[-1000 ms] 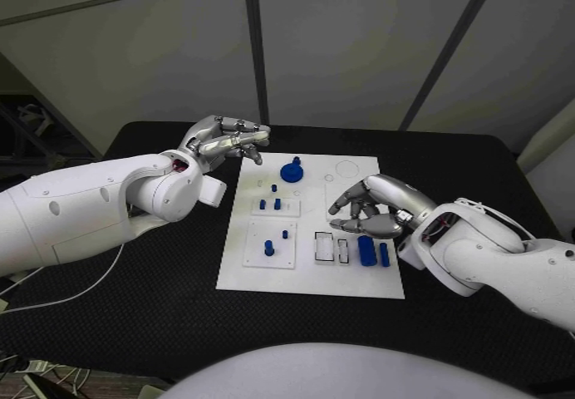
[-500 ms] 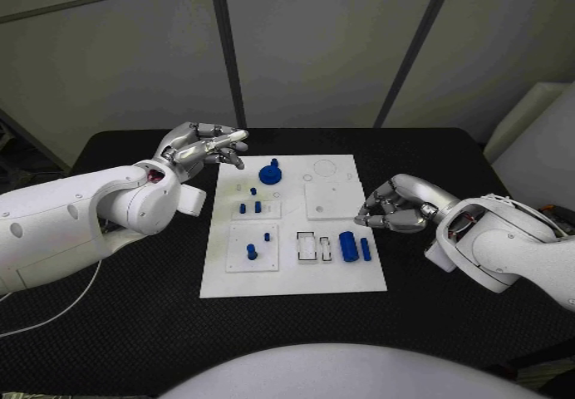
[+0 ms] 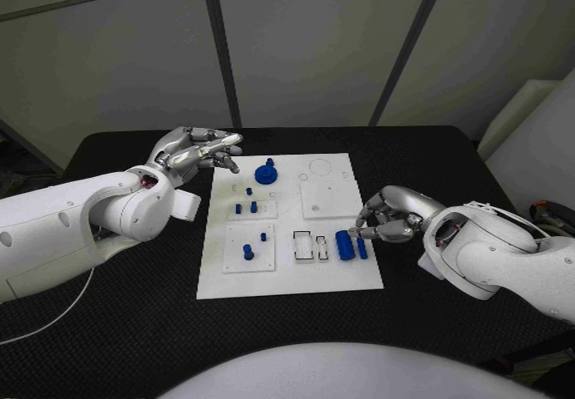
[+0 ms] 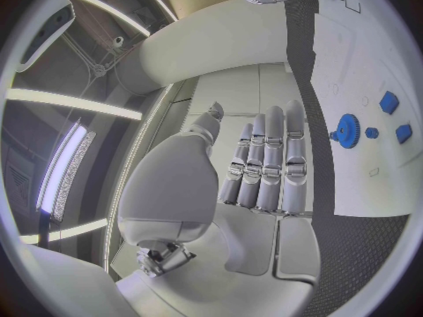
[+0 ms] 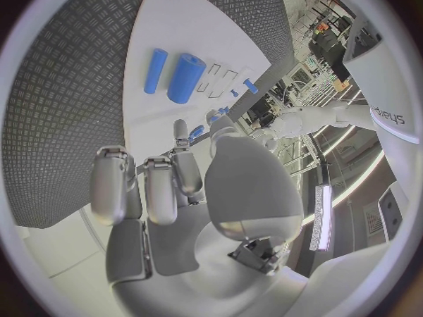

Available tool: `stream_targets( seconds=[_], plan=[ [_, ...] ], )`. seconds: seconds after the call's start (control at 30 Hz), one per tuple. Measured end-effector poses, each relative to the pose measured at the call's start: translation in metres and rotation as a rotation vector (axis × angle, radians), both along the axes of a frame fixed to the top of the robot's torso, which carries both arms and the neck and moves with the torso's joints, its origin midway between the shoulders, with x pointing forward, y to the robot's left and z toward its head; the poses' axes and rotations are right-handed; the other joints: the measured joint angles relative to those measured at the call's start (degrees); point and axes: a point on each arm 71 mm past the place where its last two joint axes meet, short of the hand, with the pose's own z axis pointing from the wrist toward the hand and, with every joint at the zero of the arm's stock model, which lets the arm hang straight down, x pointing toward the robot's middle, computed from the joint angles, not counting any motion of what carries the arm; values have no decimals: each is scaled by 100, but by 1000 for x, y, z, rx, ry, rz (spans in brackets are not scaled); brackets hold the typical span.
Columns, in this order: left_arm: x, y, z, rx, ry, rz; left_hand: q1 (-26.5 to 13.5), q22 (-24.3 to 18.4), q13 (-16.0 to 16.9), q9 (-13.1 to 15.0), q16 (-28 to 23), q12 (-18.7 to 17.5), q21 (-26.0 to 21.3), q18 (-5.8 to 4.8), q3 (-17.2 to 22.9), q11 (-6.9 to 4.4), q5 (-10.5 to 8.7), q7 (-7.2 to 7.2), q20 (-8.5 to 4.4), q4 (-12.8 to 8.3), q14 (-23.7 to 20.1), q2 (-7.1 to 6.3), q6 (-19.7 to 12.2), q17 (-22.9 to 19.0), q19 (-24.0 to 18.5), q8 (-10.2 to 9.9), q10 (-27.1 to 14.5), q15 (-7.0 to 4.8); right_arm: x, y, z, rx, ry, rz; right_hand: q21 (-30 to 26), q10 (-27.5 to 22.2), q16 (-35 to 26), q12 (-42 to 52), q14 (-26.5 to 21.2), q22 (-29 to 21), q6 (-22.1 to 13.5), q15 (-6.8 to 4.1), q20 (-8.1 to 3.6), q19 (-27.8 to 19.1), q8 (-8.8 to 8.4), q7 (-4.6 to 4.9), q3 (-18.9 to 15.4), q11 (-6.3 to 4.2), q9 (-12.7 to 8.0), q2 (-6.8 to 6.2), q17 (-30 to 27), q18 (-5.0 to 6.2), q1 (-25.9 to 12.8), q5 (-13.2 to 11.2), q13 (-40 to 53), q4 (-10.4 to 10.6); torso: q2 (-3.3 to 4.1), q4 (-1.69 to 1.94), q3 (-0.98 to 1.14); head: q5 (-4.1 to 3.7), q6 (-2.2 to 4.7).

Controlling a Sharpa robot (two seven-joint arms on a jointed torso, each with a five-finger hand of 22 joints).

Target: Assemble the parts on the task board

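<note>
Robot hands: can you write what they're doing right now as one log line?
left hand: open, above task board's far left corner | right hand: curled, empty, by right edge beside two blue cylinders

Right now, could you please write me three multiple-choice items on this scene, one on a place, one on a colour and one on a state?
1. Where is the blue gear on the task board?
A. on the board's far part, nearer the left hand
B. at the board's near edge
C. off the board, on the black table

2. What colour are the two cylinders by the right hand?
A. red
B. blue
C. yellow

3. What is the right hand doing?
A. lifting the whole board
B. holding the gear up in the air
C. holding nothing, its fingers curled just beside the cylinders

Answers:
1. A, as the head view shows the gear on the far part, close to the left hand.
2. B, as both cylinders are blue on the white board.
3. C, as the right wrist view shows the palm bare.
</note>
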Motion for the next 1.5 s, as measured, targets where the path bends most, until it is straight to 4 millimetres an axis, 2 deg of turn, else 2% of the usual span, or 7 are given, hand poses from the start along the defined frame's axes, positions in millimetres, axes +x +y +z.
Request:
stream_targets(
  seconds=[0.43,0.73,0.8,0.93,1.5],
  plan=[
    [-1,1,0,0,1,1,29,-17,11,-1,-20,0,-22,0,-56,0,0,0,0,7,0,28,0,-4,0,0,0,0,-2,10,-11,-60,13,3,0,-43,0,-63,21,0,-155,21,23,-23,131,9,-330,-1,227,-23,-1,1,-23,-39,-4,298,3,6,5,24,-37],
    [-1,1,-1,0,1,2,29,-17,11,-1,-20,0,-22,0,-55,0,0,0,0,7,0,28,0,-4,-1,0,1,0,-2,16,-15,-79,14,11,-22,-63,0,-130,21,-1,-174,21,22,-23,191,-10,-406,19,286,-23,-1,1,-23,-66,-21,374,3,3,4,40,-54],
    [-1,2,-1,0,1,2,29,-17,10,-1,-20,0,-22,0,-55,0,0,0,0,7,0,28,0,-4,-1,0,0,0,-2,16,-16,-84,17,12,-22,-76,0,-140,21,-1,-194,21,22,-23,191,10,-444,6,308,-23,-1,1,-23,-73,-27,413,3,3,3,44,-55],
    [-1,2,-1,1,1,2,29,-25,12,-1,-20,13,-22,0,-65,0,0,0,11,17,0,28,0,-4,10,0,1,0,-1,17,-18,-97,29,13,-22,-96,0,-177,21,-1,-237,21,22,-23,233,11,-546,11,369,-76,-1,1,-75,-90,-27,515,3,3,3,76,-66],
    [-2,4,0,0,2,2,60,-49,25,-2,-20,29,-44,1,-118,1,0,0,0,39,20,59,0,-3,40,0,-40,20,-4,27,-36,-150,78,30,-45,-104,-1,-220,-1,-2,-272,43,43,-44,263,13,-599,19,426,-68,-2,2,-129,-151,-53,546,1,12,2,150,-73]
  ],
)
